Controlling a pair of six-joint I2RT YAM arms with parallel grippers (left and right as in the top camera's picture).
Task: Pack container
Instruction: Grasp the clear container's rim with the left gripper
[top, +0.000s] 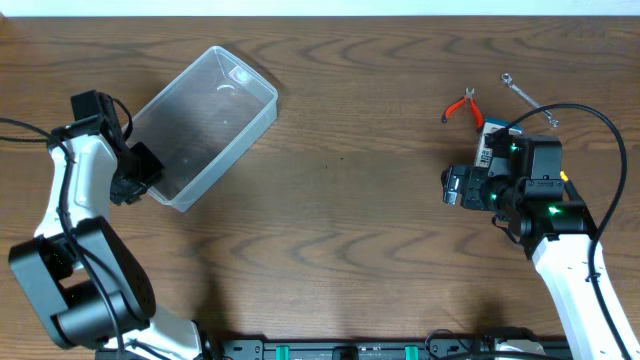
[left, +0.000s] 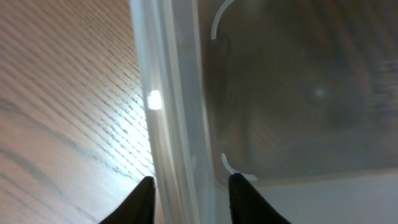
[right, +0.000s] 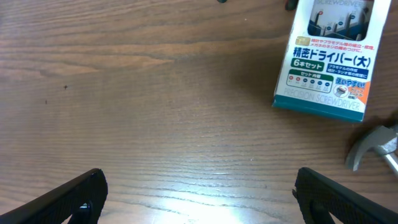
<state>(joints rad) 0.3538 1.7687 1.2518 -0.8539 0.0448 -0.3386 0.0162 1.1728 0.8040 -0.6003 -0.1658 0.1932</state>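
The container (top: 205, 125) is a clear plastic bin lying at an angle at the table's far left, and nothing shows inside it. My left gripper (top: 138, 172) is at its near left corner. In the left wrist view the two black fingers (left: 191, 186) straddle the bin's wall and rim (left: 177, 124), one outside and one inside, partly open around it. My right gripper (top: 456, 187) is wide open and empty low over bare wood (right: 199, 186), to the near left of a blue-and-white screwdriver box (right: 329, 59).
Red-handled pliers (top: 462, 107) and a silver wrench (top: 530, 102) lie at the far right beyond the screwdriver box (top: 492, 140). A silver metal tool end (right: 373, 146) shows at the right edge of the right wrist view.
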